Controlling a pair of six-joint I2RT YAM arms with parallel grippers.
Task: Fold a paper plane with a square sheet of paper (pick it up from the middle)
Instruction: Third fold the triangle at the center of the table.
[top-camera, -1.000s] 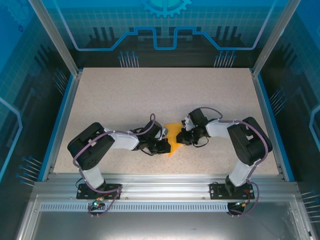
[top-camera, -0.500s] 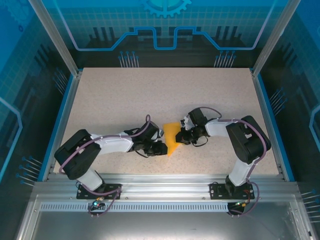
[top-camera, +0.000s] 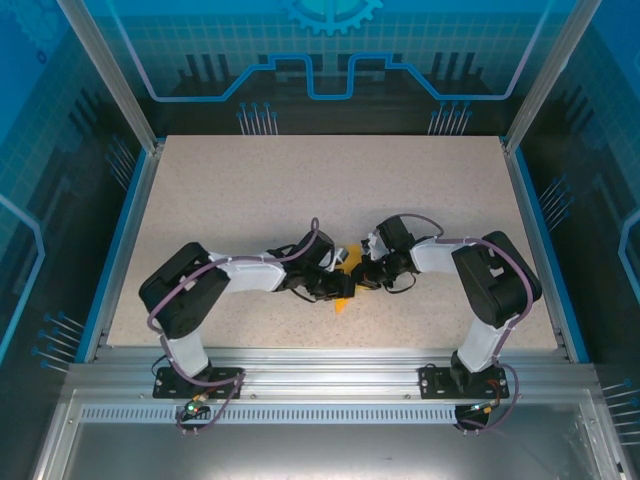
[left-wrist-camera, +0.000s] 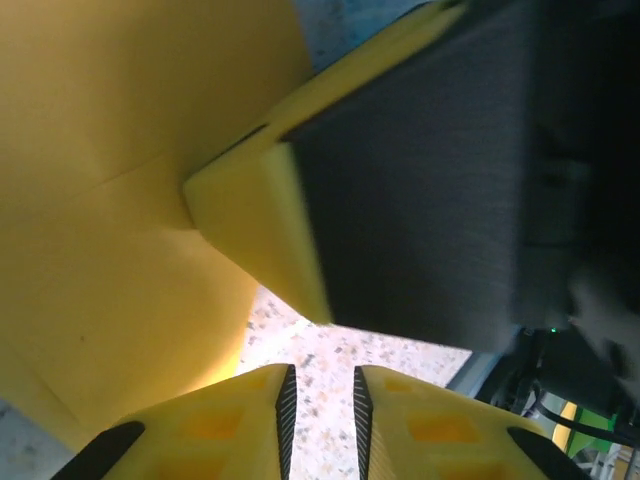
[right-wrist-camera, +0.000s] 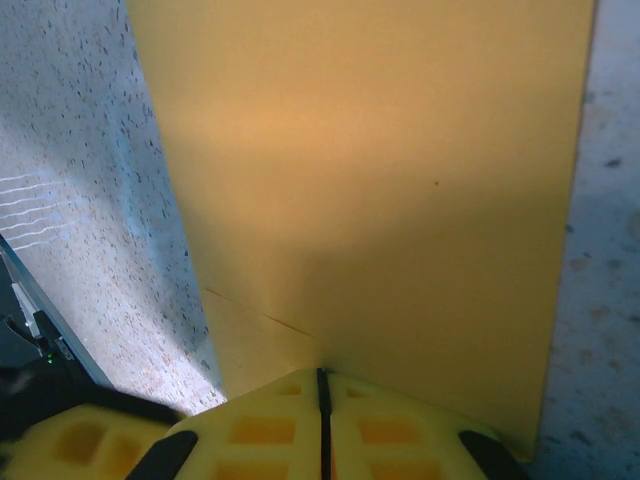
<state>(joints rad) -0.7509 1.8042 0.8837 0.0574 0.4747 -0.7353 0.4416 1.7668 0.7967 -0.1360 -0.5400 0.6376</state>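
Where things sit: the sheet of paper (right-wrist-camera: 370, 180) is at the near middle of the desk (top-camera: 300, 190), right between the two arms. It already has creases in it, so I'd call it partway folded, nowhere near a plane yet. The right tool (right-wrist-camera: 322, 380) is pressed together on the paper's edge, with the sheet spreading out beyond the pinch. The left tool (left-wrist-camera: 322, 378) is only a crack apart with bare desk showing through the gap, so it's got nothing in it. It sits just over the middle of the paper.

What I'd worry about from here:

- The two tools are practically nose to nose. If the left one moves toward the right, it could bump the other and knock the pinch loose.
- The paper hangs on a single edge pinch. It's a thin sheet, so a sideways shove from the left tool would probably bow it or put a stray crease where no fold belongs. Crooked plane.
- If the left jaws close from where they are, they could miss the paper, or catch just a corner and crumple or tear it.
- In the top view most of the sheet is hidden under the tools, so I can't tell how well the layers line up. If they're off, pressing now locks that in.
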